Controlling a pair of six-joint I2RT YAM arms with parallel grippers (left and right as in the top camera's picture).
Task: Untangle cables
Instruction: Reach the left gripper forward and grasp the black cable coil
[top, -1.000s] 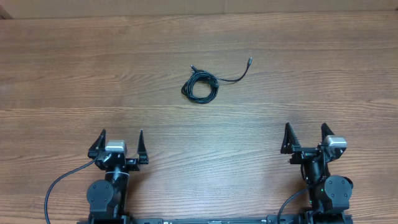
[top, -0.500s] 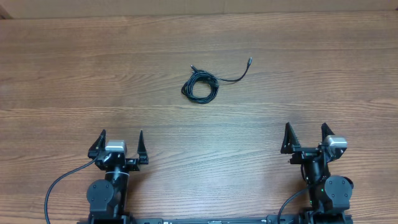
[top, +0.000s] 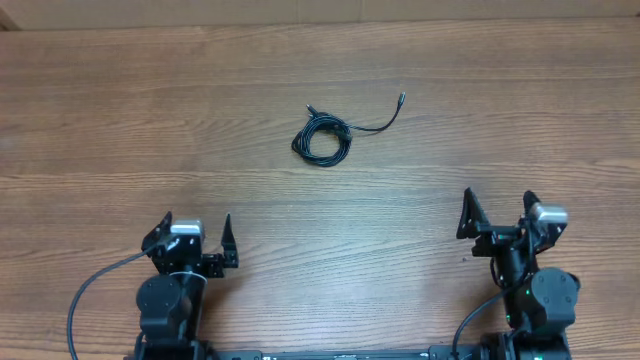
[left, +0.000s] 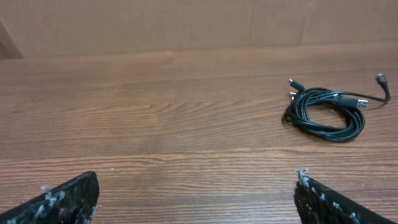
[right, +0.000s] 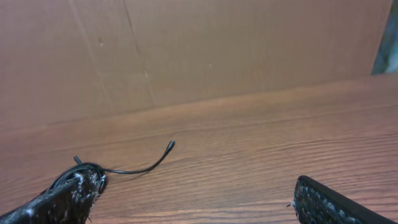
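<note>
The cables (top: 322, 138) lie as a small black coil at the far middle of the wooden table, with one loose end curving right to a plug (top: 401, 99). The coil also shows in the left wrist view (left: 326, 112) at upper right and, partly hidden behind a finger, in the right wrist view (right: 78, 172). My left gripper (top: 194, 234) is open and empty near the front left edge. My right gripper (top: 497, 213) is open and empty near the front right edge. Both are far from the coil.
A brown cardboard wall (right: 186, 50) stands behind the table's far edge. The wooden table (top: 150, 120) stretches wide to both sides of the coil.
Both arms have shifted slightly; the right gripper moved a little to the right and the left wrist turned slightly. The cables have not moved.
</note>
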